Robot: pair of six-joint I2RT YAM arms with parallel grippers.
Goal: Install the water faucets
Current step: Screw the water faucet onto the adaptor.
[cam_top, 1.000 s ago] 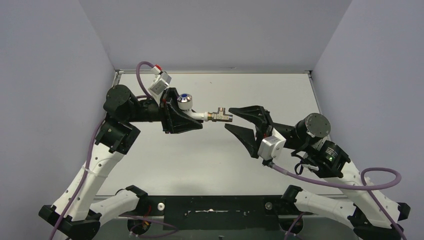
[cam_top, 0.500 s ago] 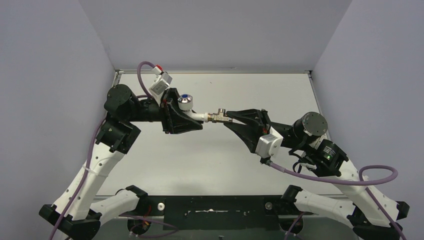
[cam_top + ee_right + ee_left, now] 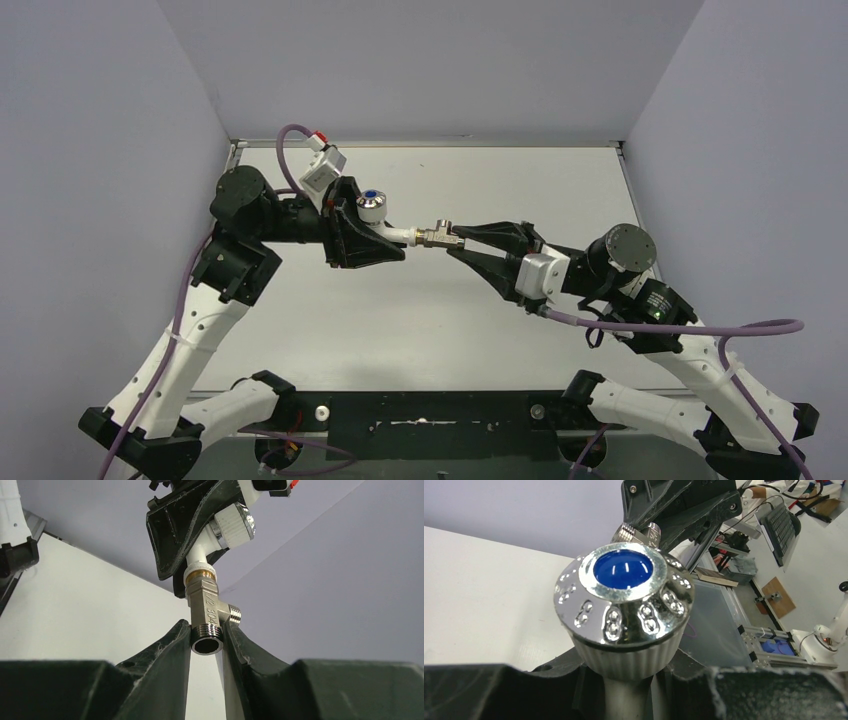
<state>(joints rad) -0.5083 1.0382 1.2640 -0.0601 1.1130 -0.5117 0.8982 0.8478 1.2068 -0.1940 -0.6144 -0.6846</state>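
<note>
Above the table point(image 3: 420, 330) centre, held clear of it: left gripper point(image 3: 372, 238), clamped on the white tap body point(image 3: 400, 232), chrome knob point(image 3: 370, 201) upward; right gripper point(image 3: 458, 243), pinching the threaded end of the metal fitting point(image 3: 438, 235), which meets the tap's stem. Risk: the fingertip hold looks shallow, so twisting off-axis may cross threads or slip.

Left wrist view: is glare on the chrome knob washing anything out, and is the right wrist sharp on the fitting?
Left wrist: the chrome knob is sharp, with only small highlights on its blue dot; the left fingers below are blurred. Right wrist: the metal fitting is crisp, its stamped marking visible; the right fingers are soft and dark. Top external: evenly lit.
</note>
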